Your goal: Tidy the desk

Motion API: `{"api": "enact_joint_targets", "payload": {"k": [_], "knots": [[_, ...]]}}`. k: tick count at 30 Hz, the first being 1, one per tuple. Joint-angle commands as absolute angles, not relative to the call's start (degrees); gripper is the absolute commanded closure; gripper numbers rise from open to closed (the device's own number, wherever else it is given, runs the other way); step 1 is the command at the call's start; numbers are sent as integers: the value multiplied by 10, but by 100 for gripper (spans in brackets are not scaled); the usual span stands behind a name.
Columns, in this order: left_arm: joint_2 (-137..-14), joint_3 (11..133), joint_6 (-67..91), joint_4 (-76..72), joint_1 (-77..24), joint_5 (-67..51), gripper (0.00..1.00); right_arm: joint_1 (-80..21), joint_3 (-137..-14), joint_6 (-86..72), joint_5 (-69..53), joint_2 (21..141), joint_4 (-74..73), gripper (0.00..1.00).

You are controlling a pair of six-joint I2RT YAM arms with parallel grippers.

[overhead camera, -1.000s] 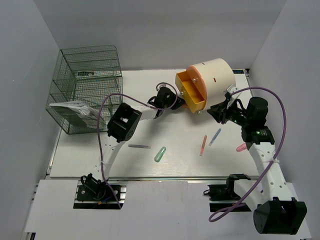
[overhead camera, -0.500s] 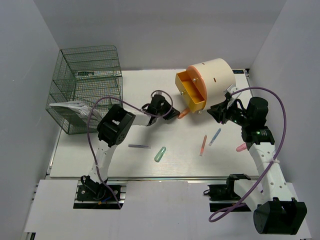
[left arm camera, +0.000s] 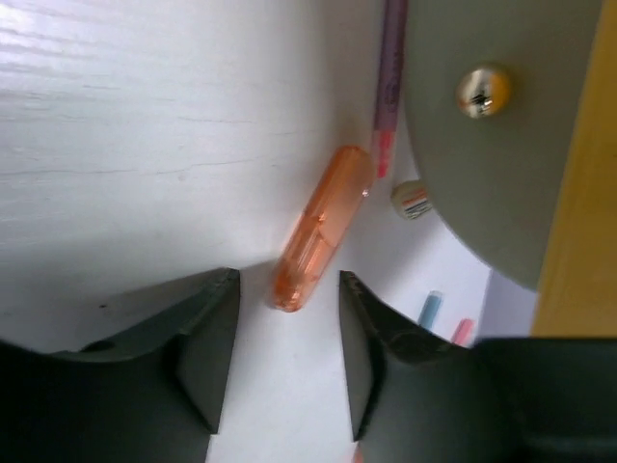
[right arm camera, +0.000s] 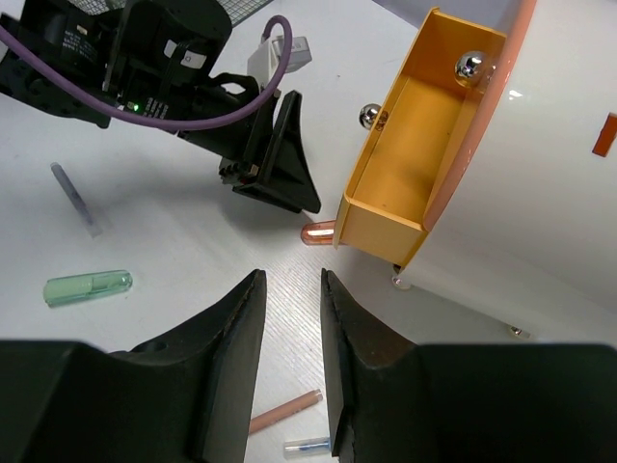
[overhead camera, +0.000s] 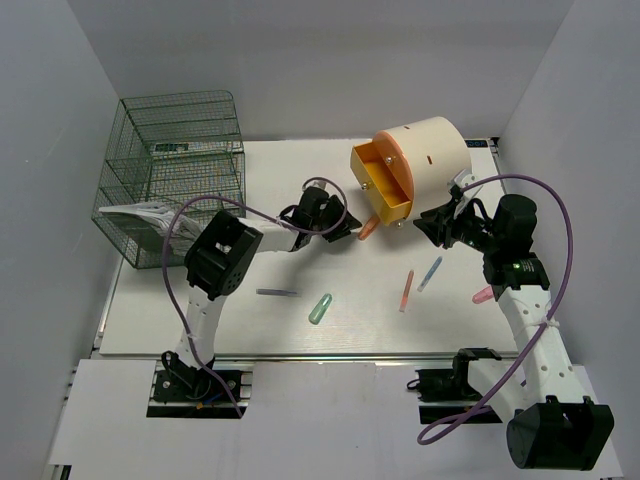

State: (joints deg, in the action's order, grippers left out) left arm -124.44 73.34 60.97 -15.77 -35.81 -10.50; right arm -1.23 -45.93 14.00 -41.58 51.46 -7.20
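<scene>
The left gripper [left arm camera: 286, 318] had just opened, leaving the orange capsule [left arm camera: 318, 227] loose on the desk [left arm camera: 145, 116] at six o'clock of the drawer [overhead camera: 385, 188], not yet stowed

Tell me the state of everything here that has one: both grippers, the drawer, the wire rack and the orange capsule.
Left gripper: open, jaws either side of one end of the orange translucent capsule, not clamping it.
Right gripper: open, empty.
Yellow drawer of the cream cylinder: pulled out, looks empty.
Orange capsule: lying flat on the white desk.
Green wire-mesh rack: papers on a low shelf.
</scene>
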Motion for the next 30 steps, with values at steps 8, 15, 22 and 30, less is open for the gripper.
{"api": "enact_joint_targets", "payload": {"k": [8,15,22,30], "knots": [[-1165,767,345,-26,-367,-27,39,-11,-452,149,-426,511,-66,64],[-1159,765,160,-41,-409,-29,40,-12,-453,149,-427,512,-66,64],[-1181,778,82,-61,-443,-28,37,-11,-452,149,-423,509,-66,64],[-1198,771,80,-80,-459,36,30,-11,-452,149,-426,508,-66,64]]}}
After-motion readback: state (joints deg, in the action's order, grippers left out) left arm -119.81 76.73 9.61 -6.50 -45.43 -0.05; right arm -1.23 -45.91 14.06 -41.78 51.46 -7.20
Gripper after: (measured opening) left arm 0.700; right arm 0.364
